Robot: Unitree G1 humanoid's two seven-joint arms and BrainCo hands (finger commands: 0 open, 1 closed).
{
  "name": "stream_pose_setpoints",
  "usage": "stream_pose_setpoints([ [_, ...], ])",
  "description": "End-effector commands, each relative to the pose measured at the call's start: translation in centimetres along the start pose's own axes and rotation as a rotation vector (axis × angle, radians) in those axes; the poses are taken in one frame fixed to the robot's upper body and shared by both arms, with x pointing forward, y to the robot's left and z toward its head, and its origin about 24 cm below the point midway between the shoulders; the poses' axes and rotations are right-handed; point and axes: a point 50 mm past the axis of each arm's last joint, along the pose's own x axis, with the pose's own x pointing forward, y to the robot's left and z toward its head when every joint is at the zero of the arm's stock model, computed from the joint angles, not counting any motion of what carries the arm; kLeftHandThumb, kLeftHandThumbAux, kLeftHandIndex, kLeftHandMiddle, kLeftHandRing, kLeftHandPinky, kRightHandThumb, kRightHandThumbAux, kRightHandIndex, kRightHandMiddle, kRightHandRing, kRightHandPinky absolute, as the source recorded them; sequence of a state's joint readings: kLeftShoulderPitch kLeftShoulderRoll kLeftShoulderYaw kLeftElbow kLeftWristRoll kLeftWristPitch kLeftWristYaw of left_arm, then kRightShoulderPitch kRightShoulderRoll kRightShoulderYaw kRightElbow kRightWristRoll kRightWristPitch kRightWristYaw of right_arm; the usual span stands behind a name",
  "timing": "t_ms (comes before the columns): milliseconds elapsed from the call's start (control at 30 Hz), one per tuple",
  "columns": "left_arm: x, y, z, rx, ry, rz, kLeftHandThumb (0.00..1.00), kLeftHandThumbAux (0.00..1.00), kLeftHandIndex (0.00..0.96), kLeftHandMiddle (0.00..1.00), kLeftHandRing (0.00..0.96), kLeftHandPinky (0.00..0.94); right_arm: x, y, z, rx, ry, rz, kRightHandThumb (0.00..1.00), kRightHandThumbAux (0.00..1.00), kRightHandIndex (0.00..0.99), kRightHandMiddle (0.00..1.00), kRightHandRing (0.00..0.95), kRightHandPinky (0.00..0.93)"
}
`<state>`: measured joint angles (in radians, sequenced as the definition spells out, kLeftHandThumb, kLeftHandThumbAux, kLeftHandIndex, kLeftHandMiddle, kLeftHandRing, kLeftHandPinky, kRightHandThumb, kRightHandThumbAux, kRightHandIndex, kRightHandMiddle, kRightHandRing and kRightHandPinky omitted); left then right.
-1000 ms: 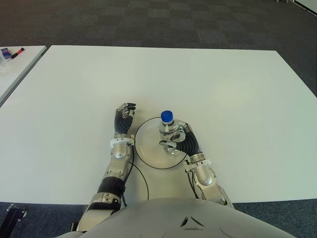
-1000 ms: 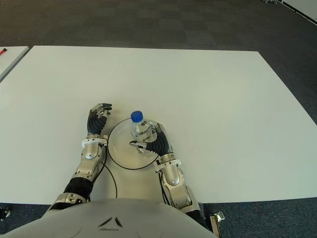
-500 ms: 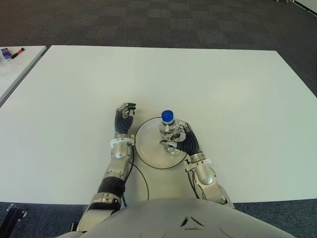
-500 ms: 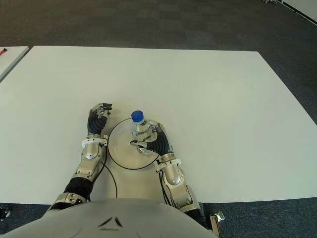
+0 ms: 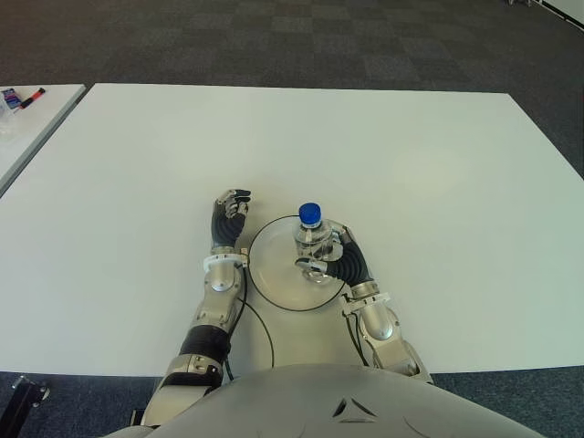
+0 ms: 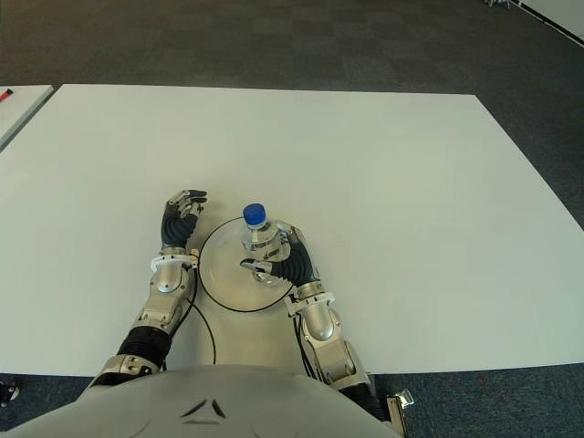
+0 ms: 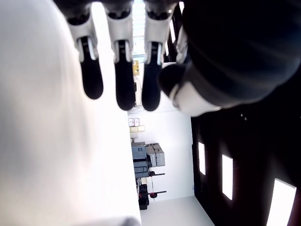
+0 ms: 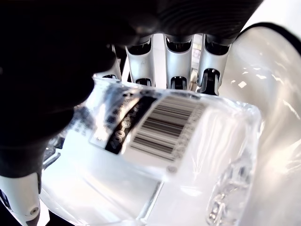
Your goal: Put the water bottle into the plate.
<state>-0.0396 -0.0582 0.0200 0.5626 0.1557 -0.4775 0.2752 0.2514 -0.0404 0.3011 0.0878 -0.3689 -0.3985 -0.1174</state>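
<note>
1. Standing upright inside the plate (image 5: 274, 278), the water bottle (image 5: 311, 239) looks placed.
2. Right hand (image 5: 330, 260) grips it; release remains.
3. Left hand (image 5: 228, 217), beside the plate's left, is curled and holds nothing.

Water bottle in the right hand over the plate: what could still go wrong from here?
The water bottle stands tall and upright near the right edge of the plate, so it may tip when the right hand lets go. Opening fingers could drag it off. The left hand, idle left of the plate, gives no support.
</note>
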Motion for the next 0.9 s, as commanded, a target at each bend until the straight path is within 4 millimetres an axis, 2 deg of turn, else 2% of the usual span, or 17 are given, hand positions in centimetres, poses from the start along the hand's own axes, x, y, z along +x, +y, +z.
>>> stream_pose_setpoints([
  [33, -0.08, -0.22, -0.18, 0.002, 0.014, -0.006, 0.717, 0.71, 0.411, 0.351, 0.349, 0.358, -0.1, 0.09, -0.48, 0.012, 0.023, 0.002, 0.844, 0.677, 0.424, 0.477, 0.549, 0.539],
  [700, 0.05, -0.15, -0.23, 0.004, 0.022, -0.009, 0.717, 0.71, 0.411, 0.354, 0.345, 0.341, 0.07, 0.12, -0.48, 0.008, 0.003, -0.027, 0.844, 0.677, 0.421, 0.478, 0.545, 0.53],
  [900, 0.08, -0.15, -0.18, 0.008, 0.022, -0.006, 0.717, 0.71, 0.411, 0.355, 0.342, 0.335, 0.15, 0.25, -0.38, 0.104, 0.006, 0.012, 0.839, 0.684, 0.387, 0.5, 0.501, 0.451],
])
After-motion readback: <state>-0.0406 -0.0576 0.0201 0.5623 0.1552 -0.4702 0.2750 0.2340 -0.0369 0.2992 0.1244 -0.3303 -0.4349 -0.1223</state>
